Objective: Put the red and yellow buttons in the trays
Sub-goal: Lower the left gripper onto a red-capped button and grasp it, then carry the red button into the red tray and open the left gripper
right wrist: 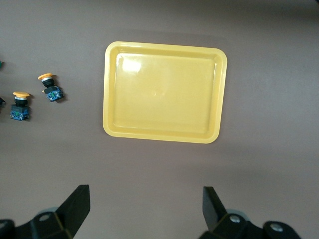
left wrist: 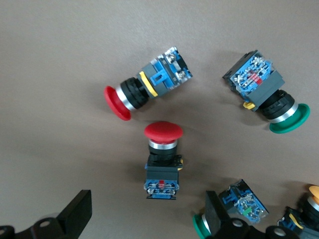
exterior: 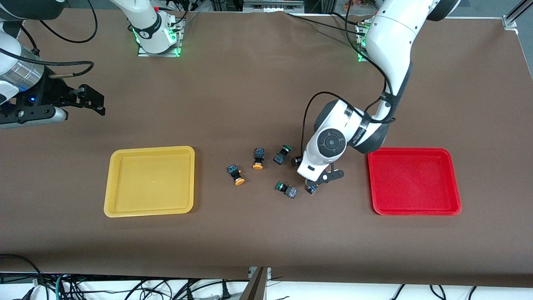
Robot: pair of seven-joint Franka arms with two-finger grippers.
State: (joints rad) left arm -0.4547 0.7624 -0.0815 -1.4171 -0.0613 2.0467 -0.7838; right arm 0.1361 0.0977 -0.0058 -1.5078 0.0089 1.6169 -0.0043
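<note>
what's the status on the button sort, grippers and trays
Left gripper open, low over the red buttons. Right gripper open, waiting high above the table. Yellow tray and red tray both empty. Green buttons crowd the pick.

A robotics lab bench; two white arms are bolted by metal base plates [exterior: 158,49], lit green, to a table [exterior: 250,104] under a plain brown cover; black cables [exterior: 125,287] lie tangled below the table's edge; aluminium framing [exterior: 514,16] stands at one corner
</note>
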